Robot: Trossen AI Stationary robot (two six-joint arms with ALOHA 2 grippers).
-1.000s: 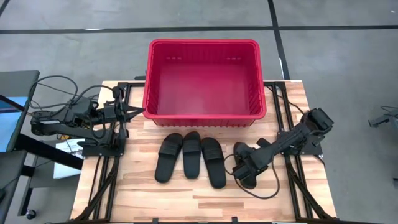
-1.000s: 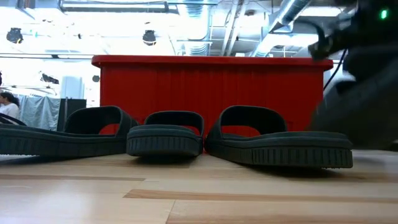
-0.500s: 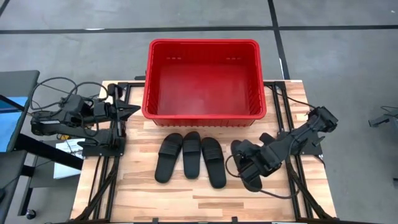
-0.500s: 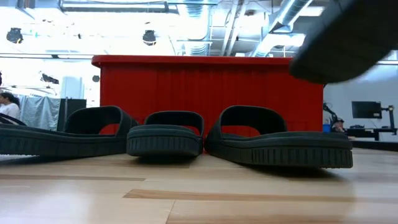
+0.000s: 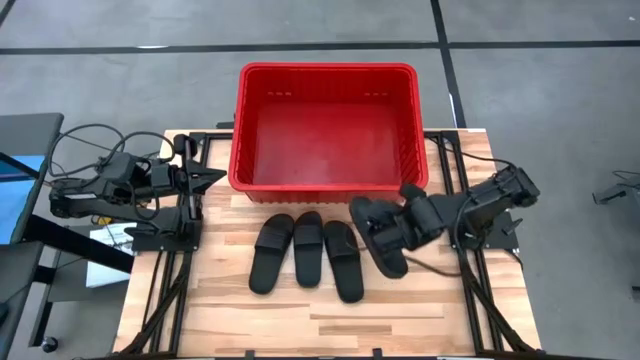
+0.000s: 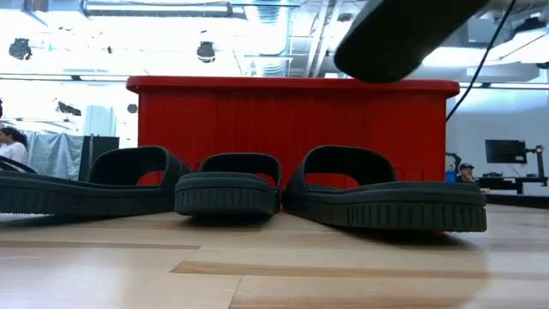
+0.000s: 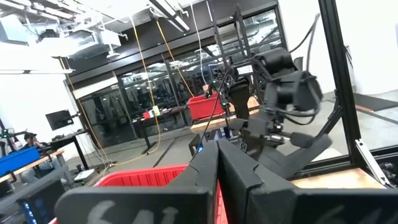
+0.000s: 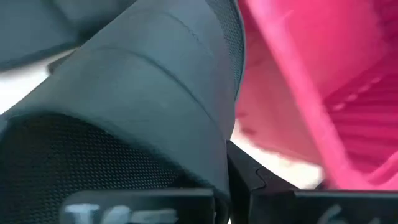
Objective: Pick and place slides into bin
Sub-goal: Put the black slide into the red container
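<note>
Even overhead light is falling on my counter [image 5: 330, 310], casting only soft shadows. At counter level, bright ceiling lamps [image 6: 204, 50] are glaring and washing out the room behind. My right wrist's close view is blurring badly — the held slide [image 8: 118, 112] and the bin [image 8: 311, 93] are smearing out of focus.

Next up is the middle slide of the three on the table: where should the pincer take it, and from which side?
Grip the middle slide across its wide strap, coming straight down from above. The strap arches clear of the sole, while neighbours crowd both long edges, blocking a side approach.
</note>
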